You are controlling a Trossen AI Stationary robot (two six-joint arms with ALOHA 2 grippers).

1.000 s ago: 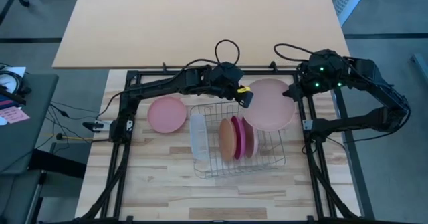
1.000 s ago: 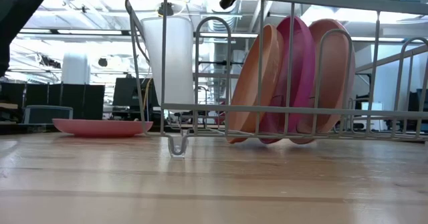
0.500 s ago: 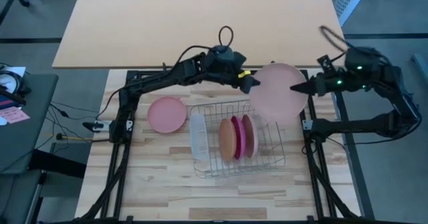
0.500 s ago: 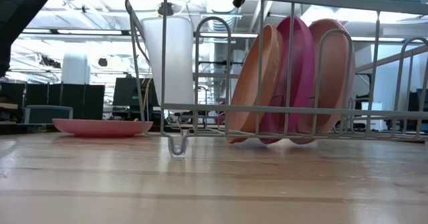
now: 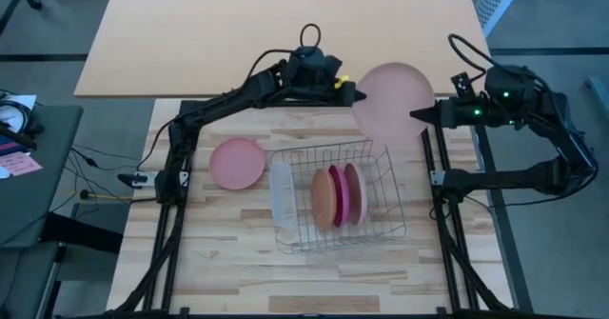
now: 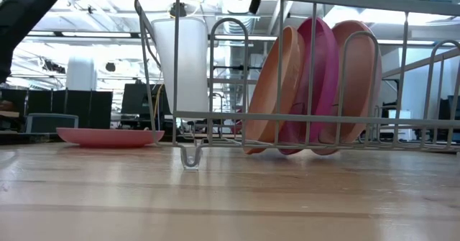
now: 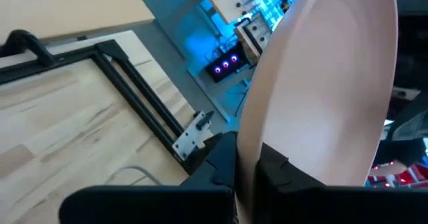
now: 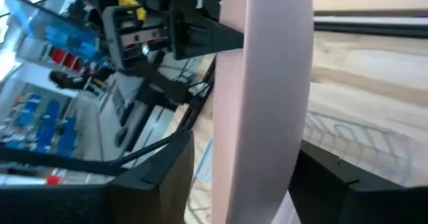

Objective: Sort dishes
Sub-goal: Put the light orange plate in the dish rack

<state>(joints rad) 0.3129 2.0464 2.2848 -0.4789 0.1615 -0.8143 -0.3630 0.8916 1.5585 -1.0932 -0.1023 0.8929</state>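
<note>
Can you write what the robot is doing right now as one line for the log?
left gripper: shut on pale pink plate, held up behind wire rack | right gripper: open around plate's other edge | rack: three plates upright

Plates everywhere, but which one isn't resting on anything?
The pale pink plate, held up behind the wire rack. The left gripper pinches its edge. Three plates stand in the rack, and one lies flat on the table.

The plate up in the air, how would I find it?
Look at the wire rack in the middle of the table. Beyond its far edge, the left gripper pinches a pale pink plate. It is the only plate held up; the others sit in the rack or lie flat.
</note>
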